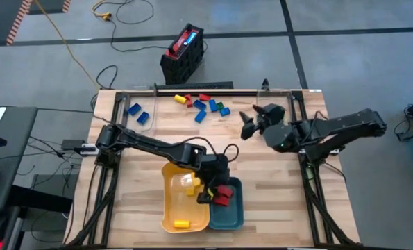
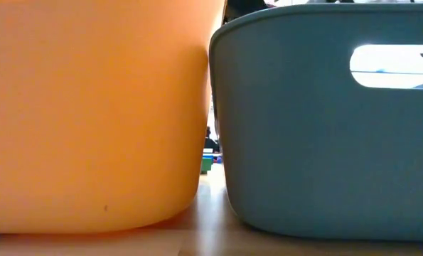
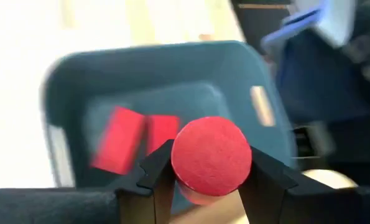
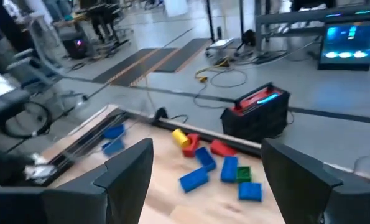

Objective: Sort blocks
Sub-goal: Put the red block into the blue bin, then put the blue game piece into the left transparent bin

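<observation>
While over the teal tray (image 3: 79, 81), the left tool (image 3: 211, 180) pinches a red block (image 3: 211, 155).

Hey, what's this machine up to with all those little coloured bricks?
It is sorting small plastic blocks by colour into oblong trays. The left end effector holds a round red block above the teal plastic tray, where other red blocks already lie. The yellow plastic tray beside it holds a yellow block. The right end effector is moving, open, near the unsorted blocks at the table's far side.
</observation>
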Robot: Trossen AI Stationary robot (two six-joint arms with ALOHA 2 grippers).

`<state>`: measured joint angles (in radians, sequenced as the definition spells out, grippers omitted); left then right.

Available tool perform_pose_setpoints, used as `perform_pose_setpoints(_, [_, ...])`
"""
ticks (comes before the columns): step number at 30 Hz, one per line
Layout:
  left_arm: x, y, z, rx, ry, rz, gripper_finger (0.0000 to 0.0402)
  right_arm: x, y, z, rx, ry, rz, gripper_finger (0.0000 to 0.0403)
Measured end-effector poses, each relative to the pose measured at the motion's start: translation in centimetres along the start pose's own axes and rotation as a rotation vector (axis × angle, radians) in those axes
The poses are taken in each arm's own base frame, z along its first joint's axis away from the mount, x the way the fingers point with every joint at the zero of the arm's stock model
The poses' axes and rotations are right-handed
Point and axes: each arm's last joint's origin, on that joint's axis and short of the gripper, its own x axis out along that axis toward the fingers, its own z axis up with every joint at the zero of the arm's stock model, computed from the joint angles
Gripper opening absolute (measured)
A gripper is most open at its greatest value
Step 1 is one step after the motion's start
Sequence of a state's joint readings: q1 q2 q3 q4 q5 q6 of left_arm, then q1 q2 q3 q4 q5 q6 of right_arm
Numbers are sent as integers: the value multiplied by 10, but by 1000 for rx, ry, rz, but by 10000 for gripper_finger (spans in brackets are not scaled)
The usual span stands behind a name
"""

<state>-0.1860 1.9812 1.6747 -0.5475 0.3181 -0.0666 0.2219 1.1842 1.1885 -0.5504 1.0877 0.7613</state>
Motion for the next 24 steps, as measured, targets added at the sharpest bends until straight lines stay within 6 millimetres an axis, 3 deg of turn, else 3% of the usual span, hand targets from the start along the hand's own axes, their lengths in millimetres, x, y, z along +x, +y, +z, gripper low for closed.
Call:
perform_pose_setpoints(7, [2, 0, -1, 77, -8, -22, 181, -6, -19, 16, 31, -20, -23, 310])
perform_pose_setpoints(15, [-3, 2, -2, 68, 9, -19, 241, -6, -22, 13, 16, -3, -37, 310])
perform_pose_setpoints(17, [-13, -1, -1, 103, 4, 16, 243, -7, -25, 11, 29, 12, -51, 310])
perform_pose_setpoints(24, [-79, -11, 10, 230, -69, 227, 222, -12, -27, 3, 48, 53, -53, 310])
